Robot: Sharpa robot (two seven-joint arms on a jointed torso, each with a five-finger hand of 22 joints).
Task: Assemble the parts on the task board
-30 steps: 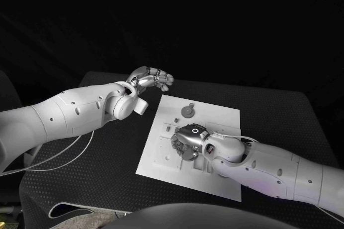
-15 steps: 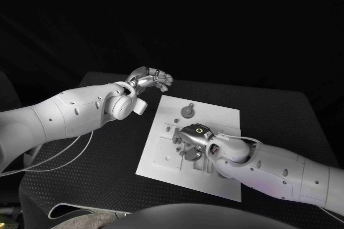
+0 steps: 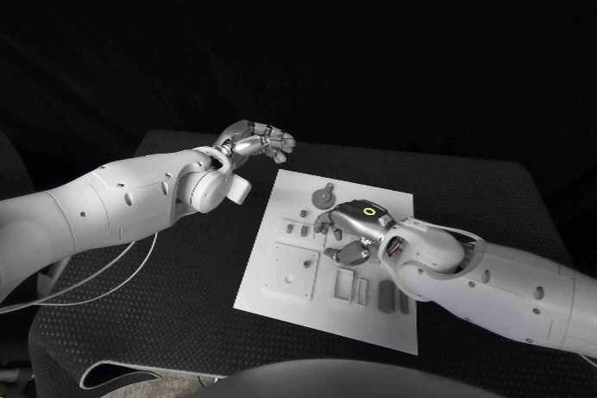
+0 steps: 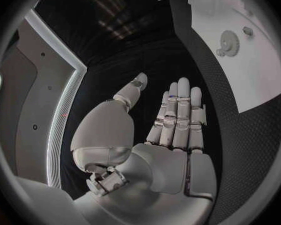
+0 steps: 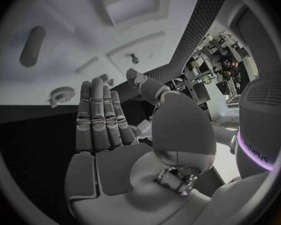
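Note:
The white task board (image 3: 380,197) lies in the middle of the table. A grey gear (image 3: 326,193) sits near its far edge, with small grey parts (image 3: 300,216) in a row just before it. My right hand (image 3: 349,231) hovers over the board's middle, fingers partly bent and palm empty. The right wrist view shows the gear (image 5: 63,93), a grey cylinder (image 5: 32,46) and the board (image 5: 72,20) past the fingertips (image 5: 93,90). My left hand (image 3: 258,142) is held off the board's far left corner and holds nothing; its wrist view shows the gear (image 4: 228,40) on the board (image 4: 259,70).
The board carries a square recessed plate (image 3: 292,267) and several slots (image 3: 345,283) on its near half. The black textured table (image 3: 162,277) spreads on both sides of the board. A pale cable (image 3: 100,273) hangs under my left arm.
My right hand has moved from the board's near half toward its far side, uncovering the square plate and slots. The left hand has barely shifted.

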